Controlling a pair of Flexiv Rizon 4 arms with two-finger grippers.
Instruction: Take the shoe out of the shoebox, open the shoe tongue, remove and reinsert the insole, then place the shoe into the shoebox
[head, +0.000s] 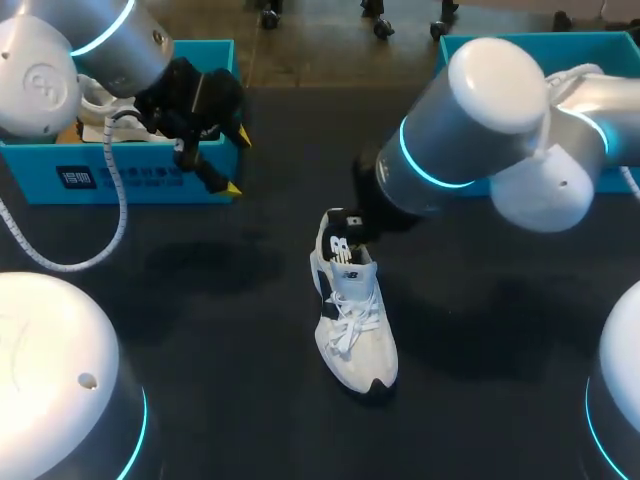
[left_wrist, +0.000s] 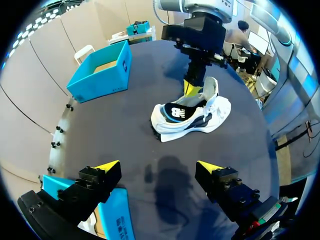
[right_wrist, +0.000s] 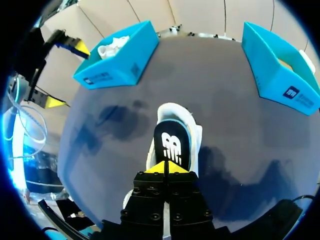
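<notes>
The shoe (head: 352, 320) stands on the table (head: 200, 340). The right jaws are together at its heel. The left jaws are wide apart near a box (head: 150, 180).

Dark tbl (head: 220, 330): white-and-navy lace-up sneaker (head: 355, 320) at ctr, blue cardboard shoebox (head: 150, 175) at 10 o'clock, 2nd blue shoebox (head: 610, 45) at 2 o'clock.
</notes>
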